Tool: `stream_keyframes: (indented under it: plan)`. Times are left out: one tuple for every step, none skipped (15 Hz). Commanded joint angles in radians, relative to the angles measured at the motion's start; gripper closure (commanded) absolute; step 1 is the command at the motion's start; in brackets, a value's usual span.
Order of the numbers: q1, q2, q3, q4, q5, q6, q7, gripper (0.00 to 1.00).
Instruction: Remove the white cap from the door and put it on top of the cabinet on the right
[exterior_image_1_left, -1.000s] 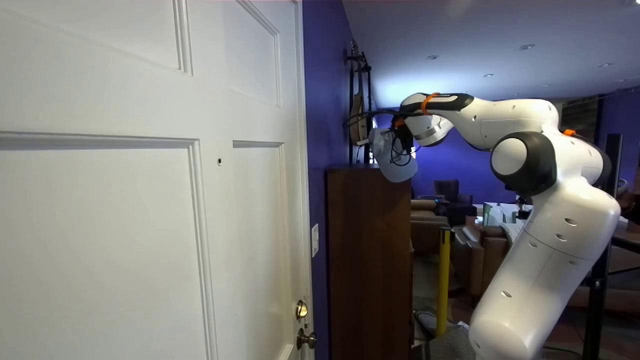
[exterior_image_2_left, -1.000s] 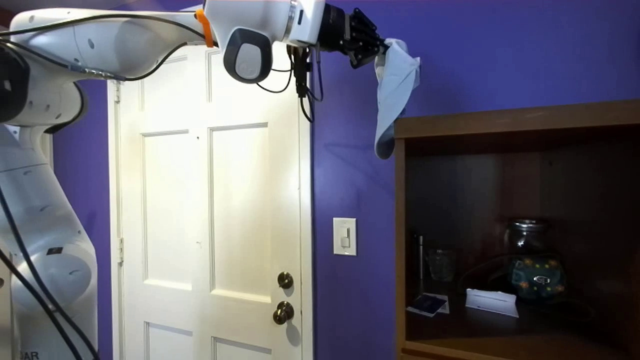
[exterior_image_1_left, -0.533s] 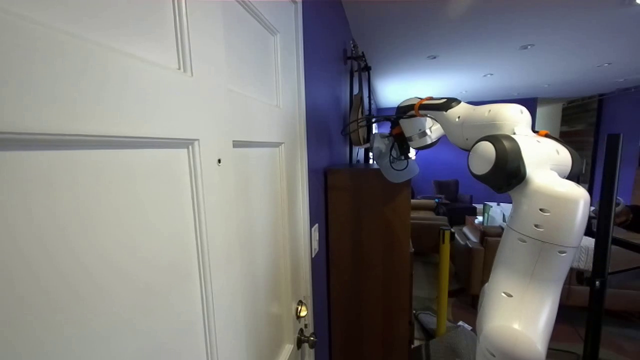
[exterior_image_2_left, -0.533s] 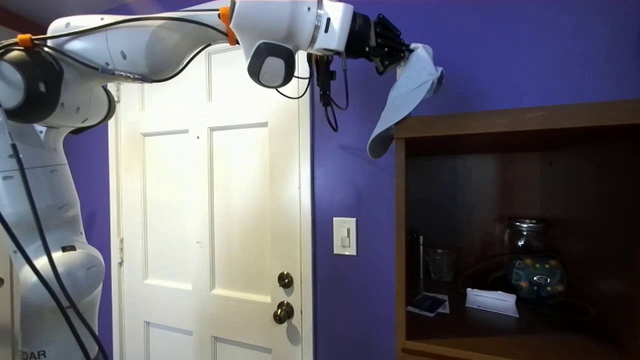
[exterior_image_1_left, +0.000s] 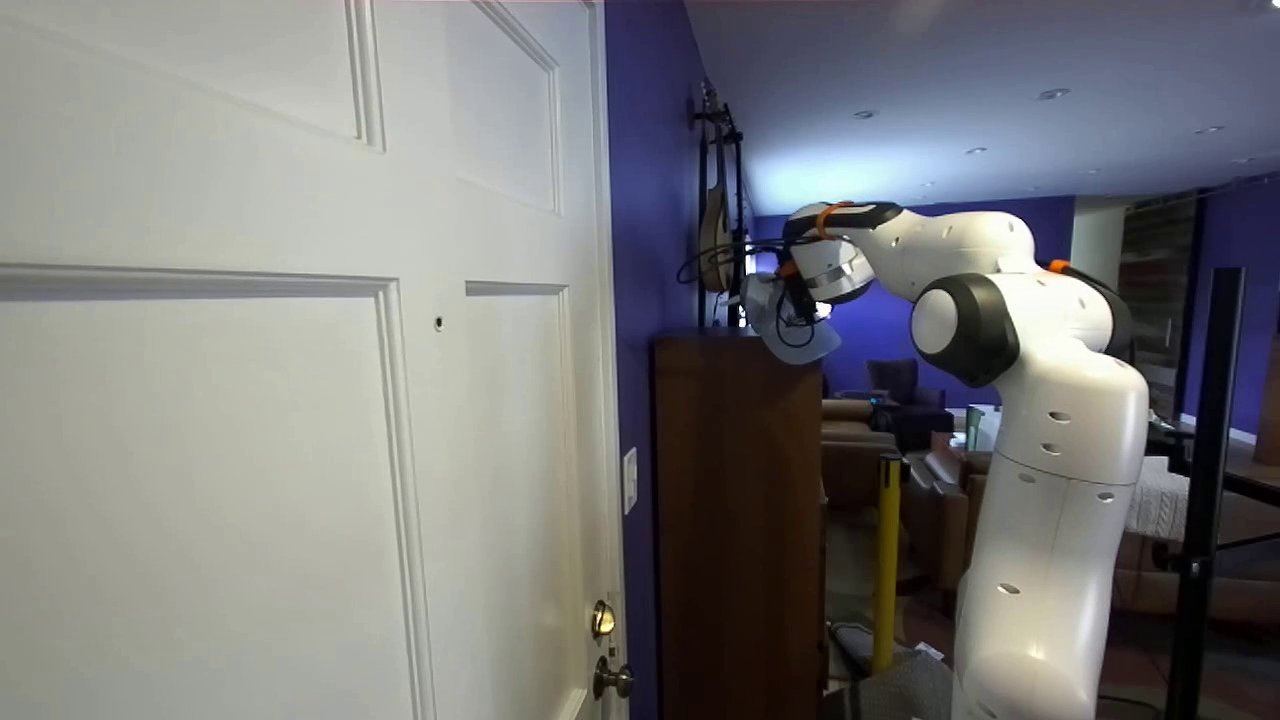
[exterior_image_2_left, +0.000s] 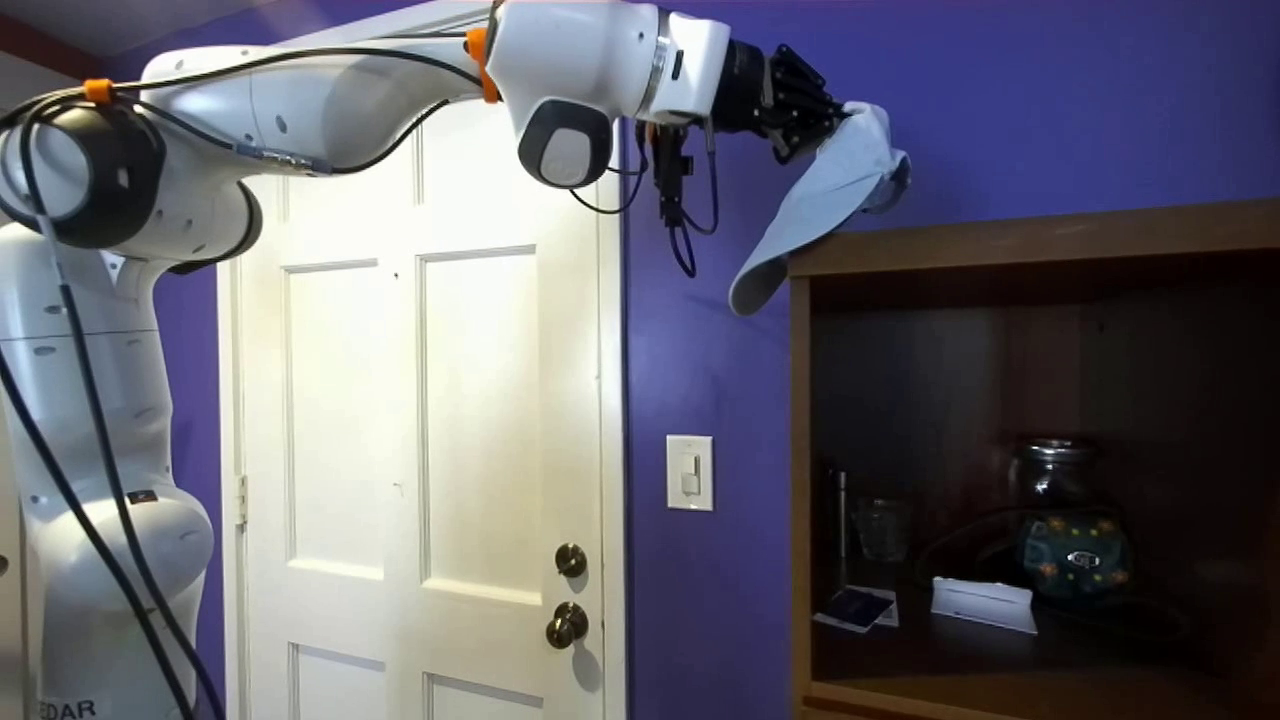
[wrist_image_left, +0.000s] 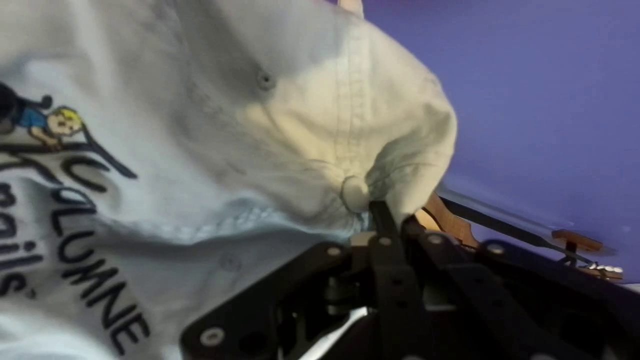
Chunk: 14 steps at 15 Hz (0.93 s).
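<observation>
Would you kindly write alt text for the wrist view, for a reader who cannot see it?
Black jaws pinch a floppy white fabric cap near its round button; the cap fills the left, showing black lettering and a yellow-haired cartoon figure. Beyond, at right, part of a brown wooden guitar shows against a purple wall.

Right of the door (exterior_image_2_left: 478, 420) stands the cabinet (exterior_image_2_left: 1040, 238), cap (exterior_image_2_left: 832, 190) at its top edge.
</observation>
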Motion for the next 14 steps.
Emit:
stream_keyframes:
  plan:
    - [0.0, 0.0, 0.0, 0.0, 0.0, 0.0, 0.0, 0.96]
    - [0.0, 0.0, -0.001, 0.0, 0.0, 0.0, 0.0, 0.96]
    - [-0.01, 0.04, -0.01, 0.025, 0.002, 0.008, 0.037, 0.99]
    - [-0.01, 0.065, -0.024, 0.048, 0.017, -0.001, 0.042, 0.99]
    - [-0.009, 0.09, -0.036, 0.071, 0.038, 0.0, 0.047, 0.99]
    - [-0.011, 0.112, -0.048, 0.089, 0.043, -0.02, 0.062, 0.99]
    - [-0.016, 0.131, -0.061, 0.106, 0.039, -0.057, 0.078, 0.99]
    - [-0.017, 0.153, -0.071, 0.124, 0.051, -0.073, 0.084, 0.99]
    - [-0.022, 0.181, -0.084, 0.149, 0.063, -0.101, 0.095, 0.99]
    - [-0.027, 0.203, -0.093, 0.172, 0.086, -0.126, 0.094, 0.99]
    - [-0.037, 0.231, -0.101, 0.199, 0.111, -0.156, 0.098, 0.99]
    - [-0.05, 0.257, -0.105, 0.224, 0.139, -0.182, 0.099, 0.99]
    - [-0.068, 0.284, -0.108, 0.253, 0.17, -0.214, 0.104, 0.99]
    - [-0.089, 0.314, -0.11, 0.281, 0.198, -0.238, 0.114, 0.99]
